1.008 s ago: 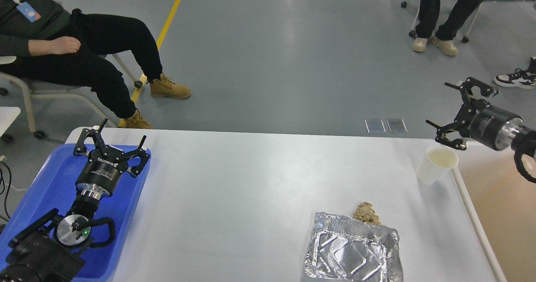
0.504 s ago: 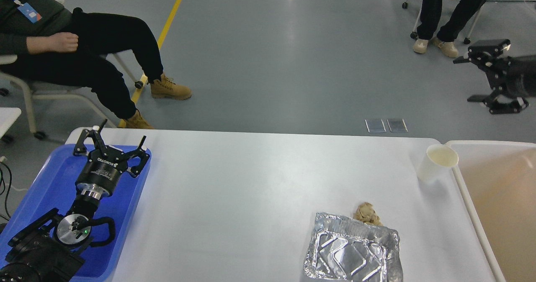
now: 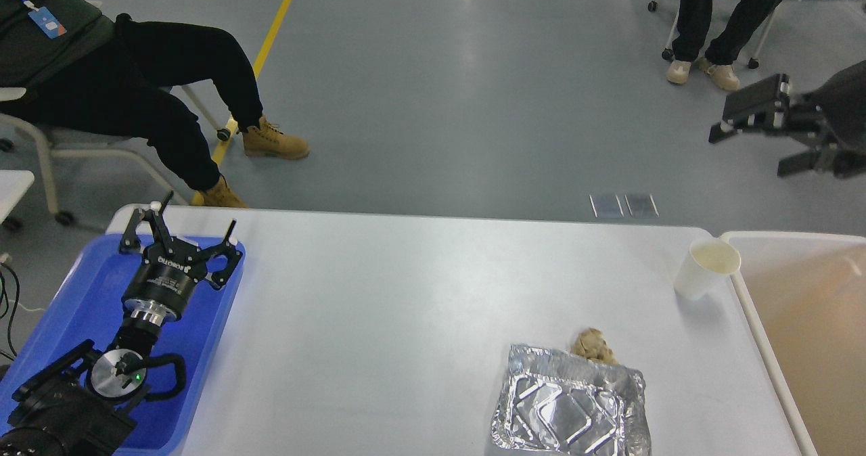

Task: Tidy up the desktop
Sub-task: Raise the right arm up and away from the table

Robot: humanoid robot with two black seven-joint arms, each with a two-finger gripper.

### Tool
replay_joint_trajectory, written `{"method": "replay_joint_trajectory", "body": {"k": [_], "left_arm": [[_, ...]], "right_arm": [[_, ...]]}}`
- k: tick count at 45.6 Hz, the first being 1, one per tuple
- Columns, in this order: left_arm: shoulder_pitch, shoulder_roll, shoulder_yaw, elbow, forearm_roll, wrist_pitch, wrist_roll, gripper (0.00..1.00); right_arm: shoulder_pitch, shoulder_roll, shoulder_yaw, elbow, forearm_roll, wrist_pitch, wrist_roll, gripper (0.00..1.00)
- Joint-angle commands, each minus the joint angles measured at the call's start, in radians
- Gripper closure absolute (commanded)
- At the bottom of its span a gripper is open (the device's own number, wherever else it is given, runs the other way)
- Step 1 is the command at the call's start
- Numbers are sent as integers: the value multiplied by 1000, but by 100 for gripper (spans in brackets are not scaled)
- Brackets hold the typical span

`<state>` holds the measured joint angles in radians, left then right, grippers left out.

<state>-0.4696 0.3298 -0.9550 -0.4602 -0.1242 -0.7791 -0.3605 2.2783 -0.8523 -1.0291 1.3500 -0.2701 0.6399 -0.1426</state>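
While the left gripper [image 3: 181, 229] hangs fingers spread over a blue tray [image 3: 74, 293], the right gripper [image 3: 758, 131], also spread, hovers beyond the desktop [image 3: 406, 321].

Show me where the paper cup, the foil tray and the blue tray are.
paper cup [image 3: 703, 277], head view, on its outer wall.
foil tray [image 3: 572, 412], head view, on its bottom.
blue tray [image 3: 81, 293], head view, on its bare floor.

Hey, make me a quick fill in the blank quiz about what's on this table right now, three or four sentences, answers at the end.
1. The left gripper hovers over the ____ tray.
2. The paper cup stands near the desktop's ____ edge, beside the beige bin.
3. The crumpled brown paper lies against the ____ container.
4. The right gripper, raised beyond the table, holds ____.

Missing words: blue; right; foil; nothing
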Motion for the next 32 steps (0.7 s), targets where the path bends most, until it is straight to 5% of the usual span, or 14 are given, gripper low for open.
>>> {"method": "replay_joint_trajectory", "body": {"k": [1,19,32], "left_arm": [[0,0,-1,0,0,0,0,1],[0,0,-1,0,0,0,0,1],[0,0,-1,0,0,0,0,1]], "right_arm": [[153,55,-81,118,-116,145,6,0],[161,211,-86,164,-262,145,8,0],[148,197,-91,166,-282,145,8,0]]}}
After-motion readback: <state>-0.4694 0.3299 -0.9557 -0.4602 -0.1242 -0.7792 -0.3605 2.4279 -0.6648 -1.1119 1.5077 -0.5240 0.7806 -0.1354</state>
